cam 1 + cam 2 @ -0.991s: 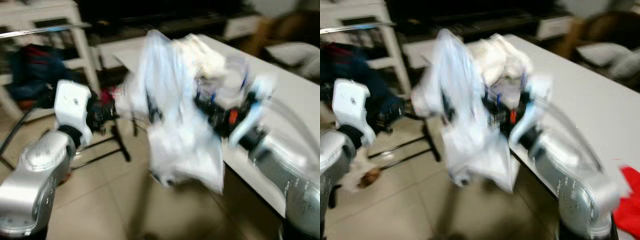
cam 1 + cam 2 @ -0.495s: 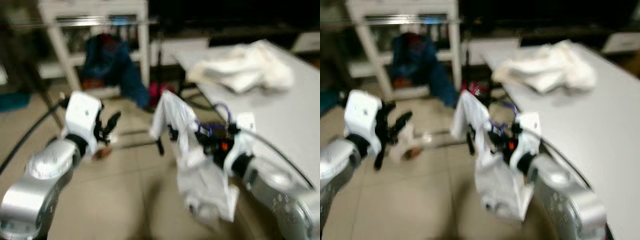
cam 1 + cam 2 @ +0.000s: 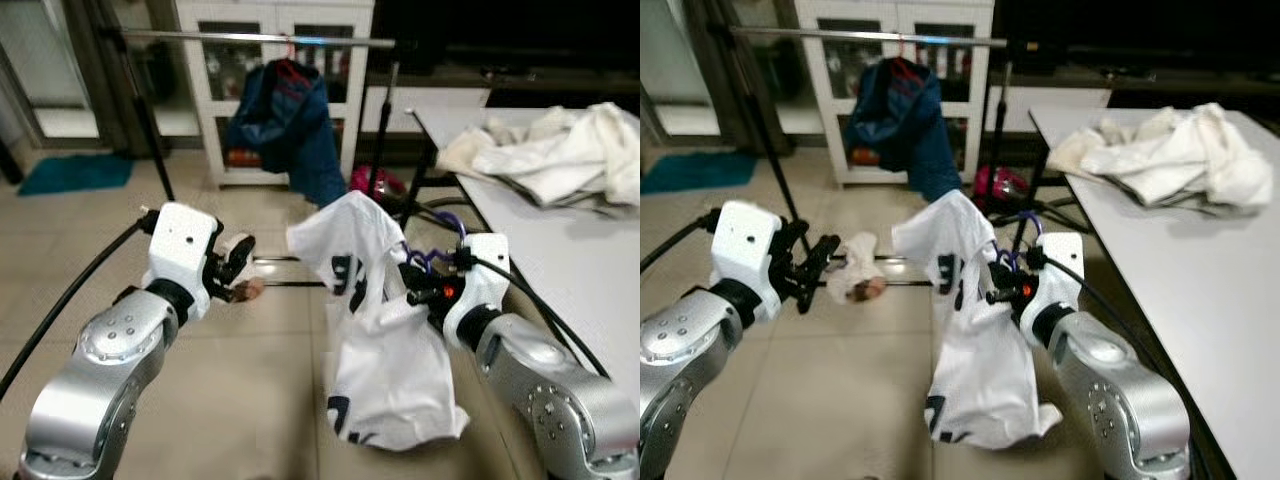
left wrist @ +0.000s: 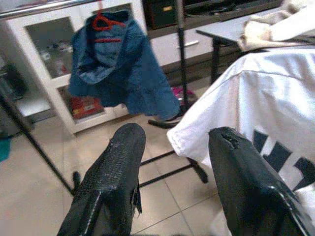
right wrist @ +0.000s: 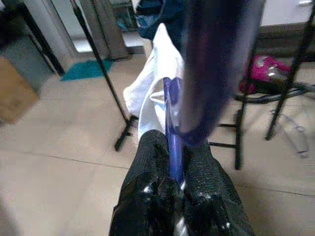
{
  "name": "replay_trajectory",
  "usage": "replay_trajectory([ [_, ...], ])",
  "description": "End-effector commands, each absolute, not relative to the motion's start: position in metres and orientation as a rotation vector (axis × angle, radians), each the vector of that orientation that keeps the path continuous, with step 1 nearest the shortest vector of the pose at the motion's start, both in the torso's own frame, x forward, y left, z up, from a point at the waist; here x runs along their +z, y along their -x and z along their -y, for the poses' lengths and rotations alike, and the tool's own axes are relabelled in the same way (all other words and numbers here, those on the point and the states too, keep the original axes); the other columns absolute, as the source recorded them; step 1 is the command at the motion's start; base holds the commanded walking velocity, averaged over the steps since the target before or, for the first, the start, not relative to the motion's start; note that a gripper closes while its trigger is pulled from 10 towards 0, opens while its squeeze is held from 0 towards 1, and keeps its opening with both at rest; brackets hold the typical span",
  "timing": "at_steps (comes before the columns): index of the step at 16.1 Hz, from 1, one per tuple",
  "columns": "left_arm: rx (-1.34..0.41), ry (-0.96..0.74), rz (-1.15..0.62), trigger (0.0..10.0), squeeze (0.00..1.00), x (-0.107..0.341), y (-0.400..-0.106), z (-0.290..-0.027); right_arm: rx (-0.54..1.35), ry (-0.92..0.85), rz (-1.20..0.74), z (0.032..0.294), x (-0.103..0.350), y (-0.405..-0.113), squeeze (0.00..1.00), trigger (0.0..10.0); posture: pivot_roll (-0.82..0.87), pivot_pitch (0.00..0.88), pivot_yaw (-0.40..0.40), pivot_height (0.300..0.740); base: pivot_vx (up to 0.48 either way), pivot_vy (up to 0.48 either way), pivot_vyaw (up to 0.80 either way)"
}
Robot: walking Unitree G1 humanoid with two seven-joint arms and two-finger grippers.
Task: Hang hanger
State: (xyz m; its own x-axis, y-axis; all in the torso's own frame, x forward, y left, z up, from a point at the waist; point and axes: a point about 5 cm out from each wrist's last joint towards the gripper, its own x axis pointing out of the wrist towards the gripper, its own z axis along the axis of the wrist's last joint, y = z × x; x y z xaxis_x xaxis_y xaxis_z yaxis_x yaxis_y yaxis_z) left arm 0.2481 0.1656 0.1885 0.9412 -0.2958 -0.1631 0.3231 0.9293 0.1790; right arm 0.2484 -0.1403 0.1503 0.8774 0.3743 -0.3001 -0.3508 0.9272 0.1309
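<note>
A white T-shirt hangs on a purple hanger, whose hook rises above my right gripper. That gripper is shut on the hanger's neck, low in front of me. To the shirt's left, my left gripper stands open and holds nothing; in the left wrist view the shirt's sleeve lies just beyond its fingers. Farther back runs a metal clothes rail. A dark blue garment on a red hanger hangs from it.
A white table with a heap of pale laundry stands on my right. A white glass-door cabinet is behind the rail. The rail's black legs, a small cloth and a pink object sit on the tiled floor.
The view has swung from the table toward the rail and sharpened. My right gripper still holds the hanger with the shirt, now lower. The left gripper stays open beside it.
</note>
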Motion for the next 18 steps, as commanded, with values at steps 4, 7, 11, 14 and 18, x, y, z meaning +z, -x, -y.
replay_trajectory([
  [4,-0.313,-0.214,-0.120,10.0,0.00,0.188,-0.253,-0.166,0.381,0.029,-0.247,0.141,0.155,-0.255,0.00,10.0,0.07,0.000,-0.031,0.740,0.000,0.200,0.00],
  [7,-0.258,-0.179,-0.118,10.0,0.00,0.181,-0.257,-0.165,0.412,-0.045,-0.227,0.145,0.155,-0.258,0.00,10.0,0.06,0.000,-0.033,0.740,0.000,-0.160,0.27],
  [11,-0.230,-0.095,-0.150,10.0,0.00,0.173,-0.256,-0.167,0.465,-0.060,-0.209,0.137,0.156,-0.258,0.00,10.0,0.05,0.000,-0.030,0.740,0.000,-0.240,0.79],
  [14,-0.221,-0.123,-0.140,10.0,0.00,0.174,-0.257,-0.171,0.507,-0.077,-0.209,0.135,0.156,-0.259,0.00,10.0,0.06,0.000,-0.029,0.740,0.000,0.480,0.26],
  [18,-0.306,-0.144,-0.111,10.0,1.00,0.181,-0.260,-0.182,0.602,-0.035,-0.169,0.129,0.171,-0.263,0.00,10.0,0.06,0.000,-0.028,0.740,0.000,0.000,0.00],
])
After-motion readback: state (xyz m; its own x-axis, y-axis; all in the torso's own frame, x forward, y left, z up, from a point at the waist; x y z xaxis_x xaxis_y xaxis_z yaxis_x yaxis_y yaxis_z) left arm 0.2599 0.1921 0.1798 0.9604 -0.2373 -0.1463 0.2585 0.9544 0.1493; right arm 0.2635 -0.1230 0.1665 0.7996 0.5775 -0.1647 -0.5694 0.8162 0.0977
